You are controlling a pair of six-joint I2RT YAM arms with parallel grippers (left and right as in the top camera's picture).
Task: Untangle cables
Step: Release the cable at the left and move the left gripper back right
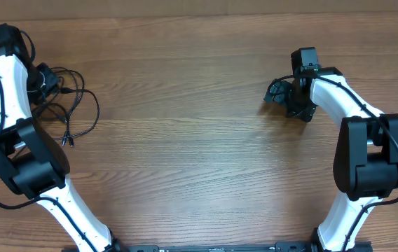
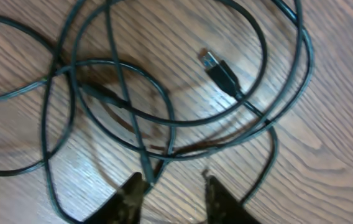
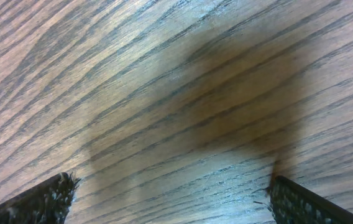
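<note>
the cables (image 1: 73, 105) lie on the far left of the wooden table (image 1: 185, 154), a loose black tangle of loops spread flat on the wood beside the left arm, well apart from the right arm. one thin end trails out of the pile toward the near edge.

the left gripper (image 1: 45, 80) hangs over the inner edge of that pile. from its wrist camera the cables (image 2: 170, 124) cross over one another several times, and a plug (image 2: 220, 70) with a silvery tip lies free on the wood inside one of the big loops. the left gripper (image 2: 173, 180) has its two fingers (image 2: 127, 199) partly spread, with bare wood showing in the gap. one strand runs down to the inner edge of the left-hand finger; it may be brushing the tip, but the view is too tight there to be sure. nothing is pinched between the fingers.

the right gripper (image 1: 279, 94) sits over on the far right side of the table, above plain wood. its wrist camera shows the right gripper (image 3: 170, 186) spread wide, each of the fingers (image 3: 33, 202) only just in at a bottom corner, with nothing but wood grain and the gripper's own shadow between them. it has hold of nothing.
</note>
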